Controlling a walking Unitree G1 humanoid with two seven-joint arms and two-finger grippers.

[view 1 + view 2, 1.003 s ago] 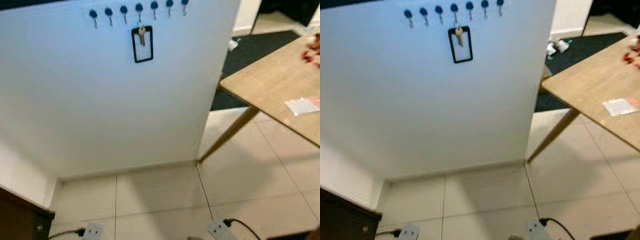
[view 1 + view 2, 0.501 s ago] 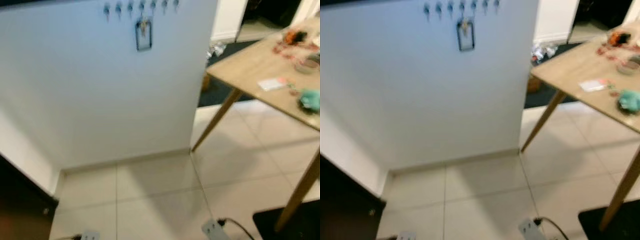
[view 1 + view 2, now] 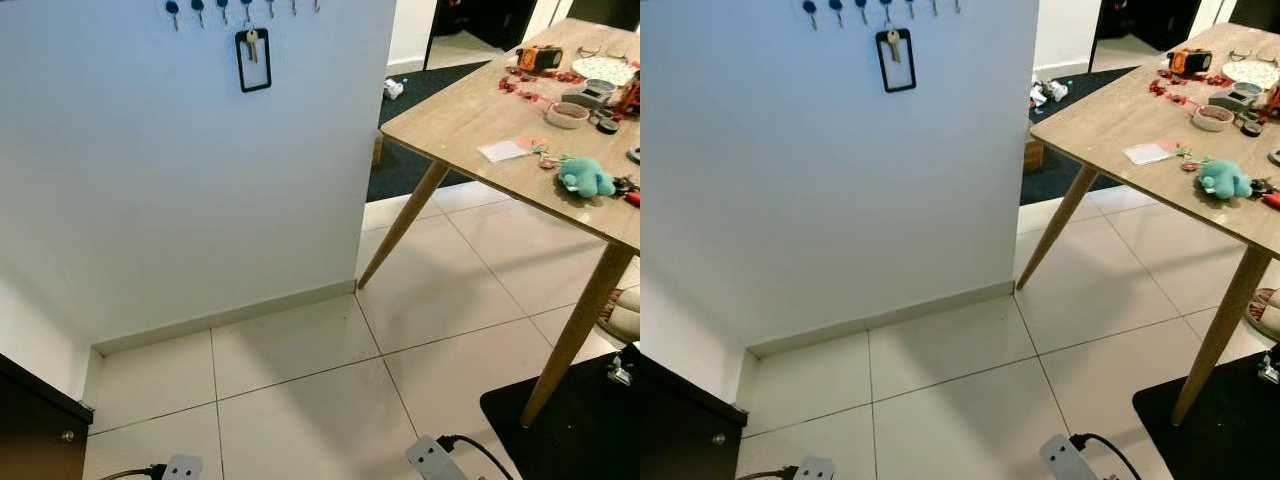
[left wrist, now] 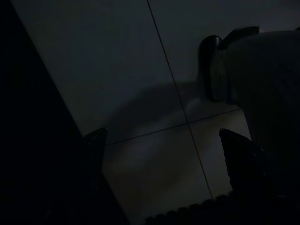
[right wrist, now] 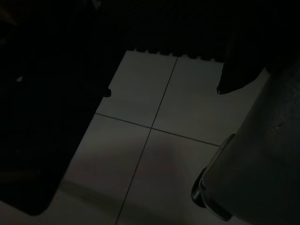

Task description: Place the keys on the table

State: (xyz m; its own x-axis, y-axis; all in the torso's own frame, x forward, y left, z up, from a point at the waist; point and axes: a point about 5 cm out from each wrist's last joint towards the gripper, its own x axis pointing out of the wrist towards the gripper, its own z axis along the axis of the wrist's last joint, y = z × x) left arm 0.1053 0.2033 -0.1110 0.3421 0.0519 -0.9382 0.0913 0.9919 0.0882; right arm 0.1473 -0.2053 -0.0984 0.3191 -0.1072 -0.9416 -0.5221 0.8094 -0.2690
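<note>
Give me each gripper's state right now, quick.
Left gripper: open, holding nothing, hanging over the pale tiled floor.
Right gripper: open, holding nothing, also above floor tiles.

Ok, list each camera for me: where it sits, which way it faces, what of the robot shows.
Left eye view: on the head, facing forward and down at the white wall with the keys hung on a hook and the wooden table to the right.
Right eye view: beside it, same scene, shifted slightly.
Left wrist view: on the left arm, aimed down at dim floor tiles; the open left pincer shows.
Right wrist view: on the right arm, likewise aimed at tiles; the open right pincer shows.
Both eye views share keys and table.
</note>
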